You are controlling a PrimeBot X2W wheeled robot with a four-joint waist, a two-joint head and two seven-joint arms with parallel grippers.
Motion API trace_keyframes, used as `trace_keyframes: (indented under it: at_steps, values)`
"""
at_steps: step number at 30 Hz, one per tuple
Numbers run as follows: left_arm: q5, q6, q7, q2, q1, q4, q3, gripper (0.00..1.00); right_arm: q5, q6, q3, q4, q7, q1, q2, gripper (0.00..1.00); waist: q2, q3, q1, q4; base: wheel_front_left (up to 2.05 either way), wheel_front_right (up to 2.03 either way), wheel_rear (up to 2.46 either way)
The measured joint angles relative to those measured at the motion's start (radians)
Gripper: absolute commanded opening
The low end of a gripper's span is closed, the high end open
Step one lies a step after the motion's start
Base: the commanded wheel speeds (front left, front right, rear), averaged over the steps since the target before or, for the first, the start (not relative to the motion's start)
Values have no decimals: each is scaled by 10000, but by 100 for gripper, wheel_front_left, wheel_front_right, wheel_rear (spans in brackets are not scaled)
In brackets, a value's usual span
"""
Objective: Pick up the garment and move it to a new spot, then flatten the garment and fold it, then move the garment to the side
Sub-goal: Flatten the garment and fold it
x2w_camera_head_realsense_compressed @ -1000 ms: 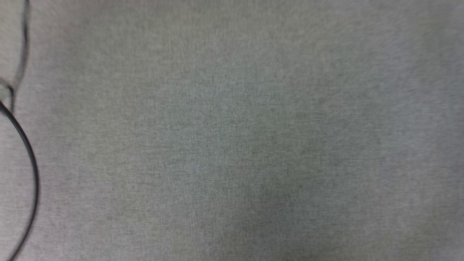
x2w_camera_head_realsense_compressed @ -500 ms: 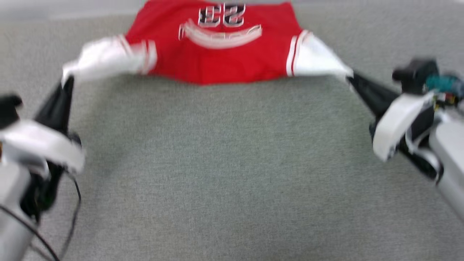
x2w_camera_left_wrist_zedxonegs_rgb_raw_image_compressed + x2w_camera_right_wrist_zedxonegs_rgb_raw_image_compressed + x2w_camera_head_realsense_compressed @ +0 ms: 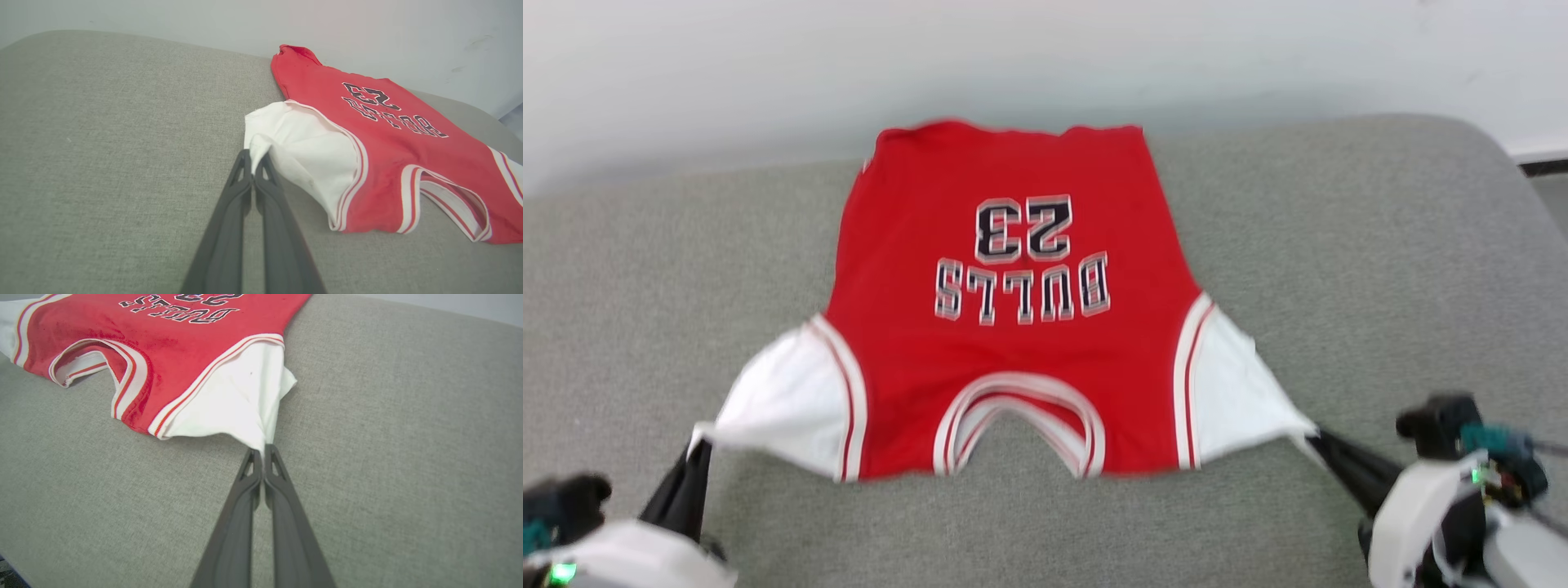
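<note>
The garment (image 3: 1013, 327), a red jersey T-shirt with white sleeves and black lettering facing up, lies spread on the grey cushion, collar toward me and hem toward the wall. My left gripper (image 3: 698, 445) is shut on the tip of its left white sleeve (image 3: 294, 151), pinching the fabric at the fingertips (image 3: 253, 157). On the other side my right gripper (image 3: 1315, 437) is shut on the right white sleeve (image 3: 233, 404), cloth caught between its fingertips (image 3: 263, 451). Both sleeves are pulled out sideways into points.
The grey fabric cushion (image 3: 1380, 269) has a rounded far-right corner and ends at a pale wall (image 3: 1045, 57) just behind the garment's hem. Open cushion lies on both sides of the shirt and in front of the collar.
The head camera has swung upward, so the whole picture has shifted; the shirt now shows in full. Both grippers keep their grip on the sleeves.
</note>
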Motion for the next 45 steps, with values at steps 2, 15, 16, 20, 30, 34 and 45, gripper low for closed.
trace_keyframes:
  at_steps: [2,15,16,20,30,34,45]
  values:
    - [-33,98,0,-21,676,-117,217,0,-4,2,-221,-196,134,700,25,0,0,-227,0,-65,0,0,0]
    - [-669,412,-2,-625,4012,-796,1070,0,-422,2,-2006,-1154,1246,4006,8,0,0,-889,1,-204,0,0,0]
    - [-721,412,-2,-681,4181,-805,1062,0,-428,2,-2100,-1200,1360,4209,10,0,0,-917,2,-194,0,0,0]
    - [-819,487,-2,-895,4699,-802,1066,0,-499,4,-2569,-1467,1841,5031,27,0,0,-1043,2,-78,0,0,0]
    - [-462,426,6,-1141,4301,-775,767,0,-805,2,-3858,-1852,2044,5207,679,100,0,-1176,4,167,0,0,0]
    - [-278,428,12,-1202,4068,-826,612,0,-1076,0,-4765,-2502,2002,5079,945,100,0,-1219,3,296,0,0,0]
    - [493,499,10,-1427,2946,-1266,353,0,-1636,0,-6552,-4172,3014,2145,1007,100,0,-778,4,886,0,0,0]
